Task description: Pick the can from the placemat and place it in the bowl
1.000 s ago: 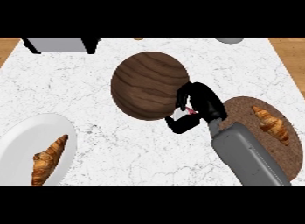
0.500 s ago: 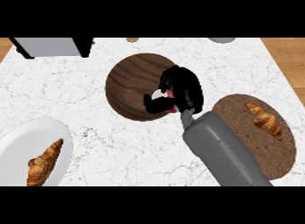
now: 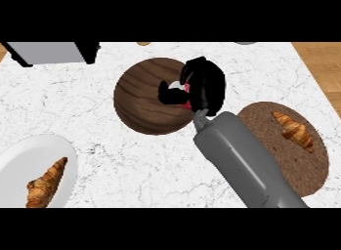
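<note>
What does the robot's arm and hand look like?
The one arm in view is a smooth, rounded grey forearm, thick like a tube, narrowing to a thin wrist. On its end is a glossy black right hand. No cables or markings show. The left arm isn't visible.

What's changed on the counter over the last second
The right hand, curled round the can, moved from the gap between the bowl and the placemat to over the bowl's right side. The can has not been let go. The croissant on the placemat and the croissant on the white plate lie as before.
</note>
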### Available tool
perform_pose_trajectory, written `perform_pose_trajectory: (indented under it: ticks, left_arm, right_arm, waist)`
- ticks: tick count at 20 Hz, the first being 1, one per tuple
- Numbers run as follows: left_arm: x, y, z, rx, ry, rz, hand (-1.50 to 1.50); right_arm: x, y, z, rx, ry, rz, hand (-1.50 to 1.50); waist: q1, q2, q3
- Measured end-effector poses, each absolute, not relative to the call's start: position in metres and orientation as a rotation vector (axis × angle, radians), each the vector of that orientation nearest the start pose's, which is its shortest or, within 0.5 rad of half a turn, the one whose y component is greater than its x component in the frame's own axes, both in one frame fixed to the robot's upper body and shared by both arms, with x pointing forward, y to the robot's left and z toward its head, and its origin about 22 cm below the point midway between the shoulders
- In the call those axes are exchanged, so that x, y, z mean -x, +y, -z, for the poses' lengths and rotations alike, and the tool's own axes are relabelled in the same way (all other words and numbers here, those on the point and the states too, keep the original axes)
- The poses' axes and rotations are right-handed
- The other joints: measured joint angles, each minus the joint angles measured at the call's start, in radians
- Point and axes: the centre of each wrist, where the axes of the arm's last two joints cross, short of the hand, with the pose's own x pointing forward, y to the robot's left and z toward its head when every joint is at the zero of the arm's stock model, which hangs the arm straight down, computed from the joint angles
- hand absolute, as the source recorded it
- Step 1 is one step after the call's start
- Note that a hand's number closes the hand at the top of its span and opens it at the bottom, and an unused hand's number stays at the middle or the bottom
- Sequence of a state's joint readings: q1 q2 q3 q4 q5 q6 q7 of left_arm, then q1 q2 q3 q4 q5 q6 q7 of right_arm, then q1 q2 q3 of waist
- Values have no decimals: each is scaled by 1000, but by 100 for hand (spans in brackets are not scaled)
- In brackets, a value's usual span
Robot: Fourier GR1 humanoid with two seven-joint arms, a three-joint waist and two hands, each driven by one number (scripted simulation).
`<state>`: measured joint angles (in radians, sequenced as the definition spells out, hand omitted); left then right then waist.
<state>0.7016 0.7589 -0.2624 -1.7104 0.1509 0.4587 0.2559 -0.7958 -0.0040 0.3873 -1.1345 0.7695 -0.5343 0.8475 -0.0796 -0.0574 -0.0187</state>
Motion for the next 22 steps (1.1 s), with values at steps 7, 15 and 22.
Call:
perform_pose_trajectory:
  ticks: [7,15,22]
  left_arm:
    - [-39,359,14,-640,-691,165,0]
    - [-34,359,13,-653,-676,133,0]
    - [-33,358,13,-654,-669,112,0]
  right_arm:
    - [-368,-44,-113,983,-1472,-281,150]
    - [-383,-56,-93,1213,-1380,-321,150]
    - [-392,-72,-74,1325,-1298,-335,150]
  waist:
    - [-15,14,3]
    - [-38,21,5]
    - [-47,32,8]
